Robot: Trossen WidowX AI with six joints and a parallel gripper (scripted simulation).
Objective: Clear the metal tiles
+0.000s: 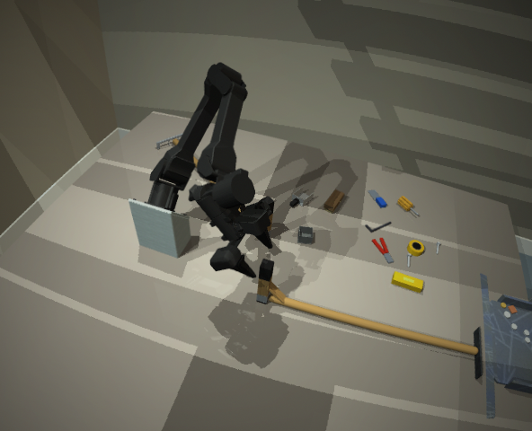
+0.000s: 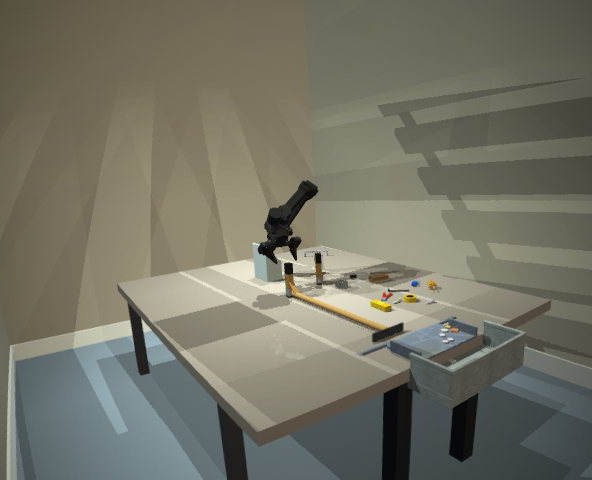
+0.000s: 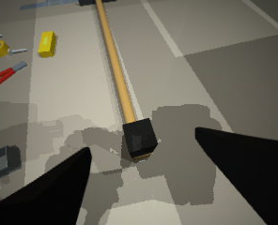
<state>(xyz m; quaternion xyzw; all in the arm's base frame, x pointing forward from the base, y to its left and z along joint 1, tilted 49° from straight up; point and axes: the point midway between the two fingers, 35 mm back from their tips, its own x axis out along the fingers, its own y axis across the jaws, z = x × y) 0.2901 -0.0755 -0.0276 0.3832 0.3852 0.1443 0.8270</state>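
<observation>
My gripper [image 1: 262,261] [image 2: 285,261] [image 3: 144,142] is open and empty, its fingers spread above and around the black top of the scraper's upright grip. The long scraper [image 1: 373,325] [image 2: 337,311] [image 3: 113,61] has its wooden shaft running towards the plate. Its dark blade [image 1: 477,352] [image 2: 388,331] stands just short of the bluish steel plate [image 1: 508,362] [image 2: 412,341]. Several small white tiles [image 1: 514,326] [image 2: 442,334] and an orange tile [image 1: 512,309] [image 2: 455,330] lie on the plate. The grey catch box [image 2: 482,369] hangs at its far end; its inside is partly hidden.
A second upright grip [image 2: 318,268] stands behind the scraper's, with a rake-like head [image 1: 167,142] at the back. A yellow block [image 1: 407,281] [image 2: 380,305] [image 3: 47,44], tape measure [image 1: 415,247] and red pliers [image 1: 382,249] lie beside the shaft. A pale panel [image 1: 157,227] stands near the arm base.
</observation>
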